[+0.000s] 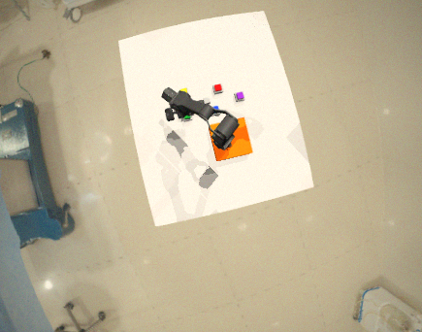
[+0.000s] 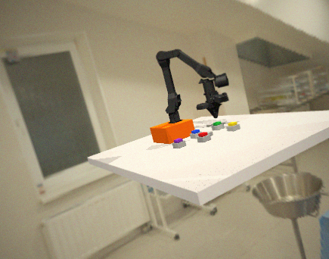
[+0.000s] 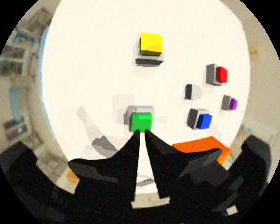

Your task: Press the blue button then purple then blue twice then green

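Step in hand: judged to be the fifth and last, the green press. The pincer (image 1: 183, 114) (image 2: 215, 117) (image 3: 141, 132) hangs over the green button (image 1: 186, 117) (image 2: 217, 123) (image 3: 141, 122), tips down, with a gap beneath them in the exterior view. The pincer is all but pressed together, a sliver between its tips, and nothing is pinched.

Location: the green button sits on the table (image 1: 280, 160) (image 2: 162, 170) (image 3: 101, 50), its cap raised. The blue button (image 1: 215, 108) (image 2: 196, 132) (image 3: 204, 121) stands near the orange box (image 1: 242, 146) (image 2: 173, 132) (image 3: 201, 145); the purple button (image 1: 240, 96) (image 2: 178, 141) (image 3: 233, 104) lies farther off. Both are well apart from the tips.

Finding: whether the green press is due or complete cannot be told, since a sprung cap looks the same either way. The earlier presses likewise leave no visible mark.

Requirement: if due, keep the tips together, centre them on the green cap, go straight down until it bottoms out, then lift straight up. If complete, rise clear and press nothing more.

Risk: a sideways drift could catch the cap's edge, and a stray swing could reach the yellow button (image 1: 183, 90) (image 2: 232, 124) (image 3: 151, 44), which must not be pressed.
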`<state>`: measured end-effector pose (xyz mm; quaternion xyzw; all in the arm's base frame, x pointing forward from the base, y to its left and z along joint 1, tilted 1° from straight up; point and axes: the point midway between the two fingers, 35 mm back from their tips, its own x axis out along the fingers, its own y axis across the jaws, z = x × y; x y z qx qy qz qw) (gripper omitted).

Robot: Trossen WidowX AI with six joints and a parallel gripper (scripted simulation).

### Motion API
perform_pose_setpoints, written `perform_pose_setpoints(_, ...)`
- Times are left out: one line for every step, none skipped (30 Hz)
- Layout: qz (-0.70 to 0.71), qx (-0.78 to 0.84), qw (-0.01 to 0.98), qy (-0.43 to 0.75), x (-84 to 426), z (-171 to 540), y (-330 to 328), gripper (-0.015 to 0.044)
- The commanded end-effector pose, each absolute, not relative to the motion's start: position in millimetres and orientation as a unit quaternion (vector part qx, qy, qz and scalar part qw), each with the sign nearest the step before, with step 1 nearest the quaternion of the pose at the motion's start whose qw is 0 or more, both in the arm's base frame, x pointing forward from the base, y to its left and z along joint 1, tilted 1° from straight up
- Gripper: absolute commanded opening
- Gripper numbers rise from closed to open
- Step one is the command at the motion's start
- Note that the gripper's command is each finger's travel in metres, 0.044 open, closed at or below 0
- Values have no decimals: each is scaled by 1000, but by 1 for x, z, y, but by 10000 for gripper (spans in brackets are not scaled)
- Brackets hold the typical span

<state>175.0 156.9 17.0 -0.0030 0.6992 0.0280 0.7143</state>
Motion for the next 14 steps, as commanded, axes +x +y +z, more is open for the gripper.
perform_pose_setpoints(25,-3,715,698,184,30,164,99)
perform_pose_setpoints(25,-3,716,698,191,37,170,125)
perform_pose_setpoints(25,-3,716,698,197,43,176,151)
perform_pose_setpoints(25,-2,716,698,203,50,182,177)
perform_pose_setpoints(26,-2,716,698,209,57,187,204)
perform_pose_setpoints(26,-2,716,697,215,63,192,230)
perform_pose_setpoints(26,-2,716,697,220,70,198,256)
perform_pose_setpoints(26,-2,717,697,226,77,203,283)
perform_pose_setpoints(26,-2,717,697,230,82,207,309)
perform_pose_setpoints(26,-2,717,697,233,85,209,335)
perform_pose_setpoints(26,-2,717,697,234,86,210,361)
perform_pose_setpoints(26,-2,717,697,234,86,210,387)
perform_pose_setpoints(26,-2,717,697,234,86,210,400)
perform_pose_setpoints(26,-2,717,697,234,86,210,400)
